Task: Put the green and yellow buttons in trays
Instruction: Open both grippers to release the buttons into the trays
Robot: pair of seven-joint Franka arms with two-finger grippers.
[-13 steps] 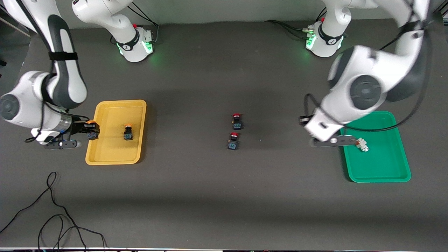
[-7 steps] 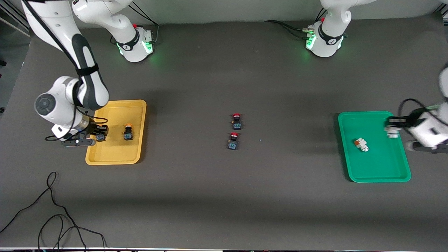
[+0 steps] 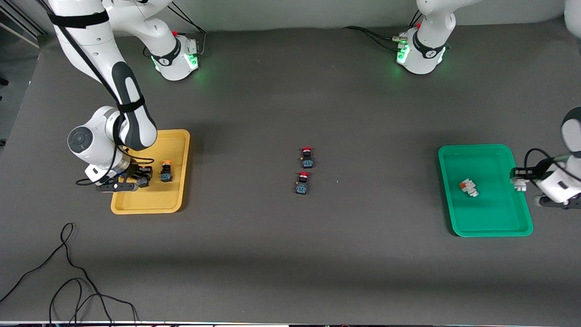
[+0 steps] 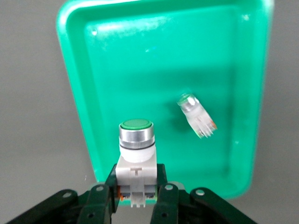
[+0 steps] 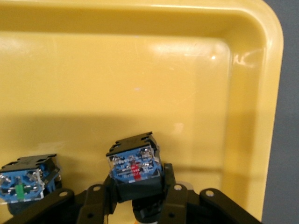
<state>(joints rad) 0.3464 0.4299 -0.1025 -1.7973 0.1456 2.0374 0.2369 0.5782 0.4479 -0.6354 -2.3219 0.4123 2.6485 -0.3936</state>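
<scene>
Right gripper [image 3: 141,179], at frame left over the yellow tray [image 3: 150,205], is clamped on a yellow button [image 5: 135,164]; its wrist view exposes that button's blue underside. One more yellow button [image 3: 166,172] lies beside it. Left gripper [image 3: 519,180], at frame right by the green tray [image 3: 492,225] rim, is clamped on a green button [image 4: 135,154]; one loose green button [image 3: 468,187] lies in-tray. Two red buttons [image 3: 307,157] are seen at center.

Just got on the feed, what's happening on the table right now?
Both arms are carrying buttons to trays. The right gripper holds a yellow button over the yellow tray, where another yellow button already lies. The left gripper holds a green button at the edge of the green tray, beside one green button inside. Two red buttons sit mid-table.
</scene>
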